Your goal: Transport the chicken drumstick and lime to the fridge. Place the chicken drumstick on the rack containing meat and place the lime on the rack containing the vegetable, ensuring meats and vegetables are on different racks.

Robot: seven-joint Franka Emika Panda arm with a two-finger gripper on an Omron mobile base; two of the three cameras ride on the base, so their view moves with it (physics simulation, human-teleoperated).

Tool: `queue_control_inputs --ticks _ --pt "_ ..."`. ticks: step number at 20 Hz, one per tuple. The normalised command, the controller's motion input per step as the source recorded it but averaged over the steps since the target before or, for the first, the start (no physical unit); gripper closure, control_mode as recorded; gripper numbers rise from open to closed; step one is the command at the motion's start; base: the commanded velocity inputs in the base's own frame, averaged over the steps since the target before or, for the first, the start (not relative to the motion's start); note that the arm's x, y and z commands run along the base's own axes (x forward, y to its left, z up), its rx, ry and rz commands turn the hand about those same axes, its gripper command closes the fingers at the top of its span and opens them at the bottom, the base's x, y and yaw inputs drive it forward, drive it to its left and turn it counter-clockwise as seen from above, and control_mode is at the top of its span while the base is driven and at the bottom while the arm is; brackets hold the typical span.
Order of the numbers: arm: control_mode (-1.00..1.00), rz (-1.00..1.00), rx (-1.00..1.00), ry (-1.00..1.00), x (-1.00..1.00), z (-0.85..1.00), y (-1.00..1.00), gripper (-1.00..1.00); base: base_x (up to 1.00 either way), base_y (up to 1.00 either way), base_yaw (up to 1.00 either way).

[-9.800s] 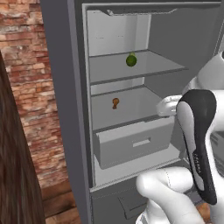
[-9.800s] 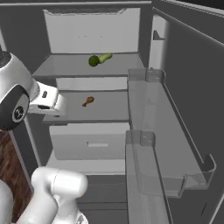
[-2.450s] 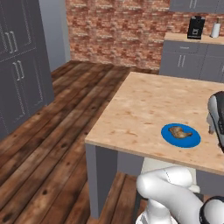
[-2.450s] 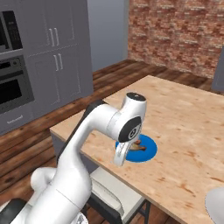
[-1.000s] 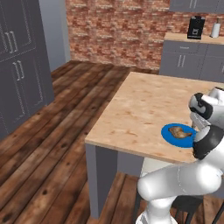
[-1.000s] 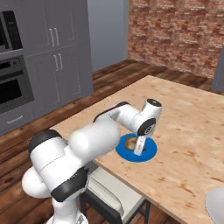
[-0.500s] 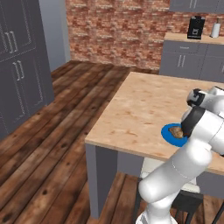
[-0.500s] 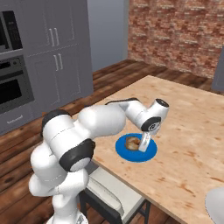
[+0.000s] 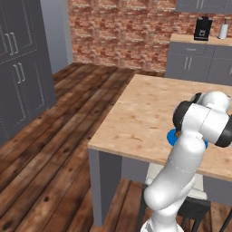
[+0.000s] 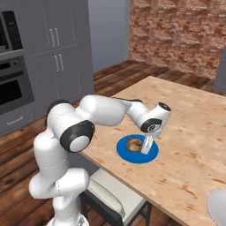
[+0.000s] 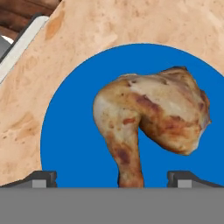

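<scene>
The chicken drumstick point(image 11: 148, 113), lumpy and golden-brown, lies on a round blue plate point(image 11: 70, 131) on the wooden island. My gripper point(image 11: 113, 179) hangs straight over it, open wide, one dark fingertip on each side of the bone end and neither touching it. From the right base view, the gripper point(image 10: 145, 148) points down at the drumstick point(image 10: 132, 144) on the plate point(image 10: 152, 155) near the island's front edge. In the left base view my own arm covers most of the plate point(image 9: 171, 135). The lime and the fridge are out of view.
The wooden island point(image 10: 194, 128) stretches back and right of the plate. A chair point(image 10: 108, 194) stands under its front edge. A pale round object point(image 10: 218, 207) sits at the island's near right corner. Grey cabinets and an oven point(image 10: 13, 90) line the left wall.
Since the oldest frames the base has left the fridge for the island. Over the last second the arm has folded forward and the open hand has come down over the plate.
</scene>
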Motion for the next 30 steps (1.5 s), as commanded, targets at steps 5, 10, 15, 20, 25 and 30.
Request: queue_control_inputs --ticks 5,10,15,20,25,30 --pt "-1.00 0.00 0.00 0.00 0.09 -0.19 0.00 -1.00 0.00 0.00 0.00" --pt "-1.00 0.00 0.01 0.00 0.10 -0.07 0.00 -1.00 0.00 0.00 0.00" --pt "-1.00 0.00 0.02 0.00 0.13 -0.08 0.00 -1.00 0.00 0.00 0.00" --pt "-1.00 -0.03 0.00 0.00 -0.17 0.00 0.01 -1.00 0.00 0.00 0.00" --pt "-1.00 -0.14 0.00 -0.03 -0.20 0.00 0.25 -1.00 0.00 0.00 0.00" --pt "-1.00 -0.14 0.00 -0.06 -0.03 -0.07 0.30 -1.00 0.00 0.00 0.00"
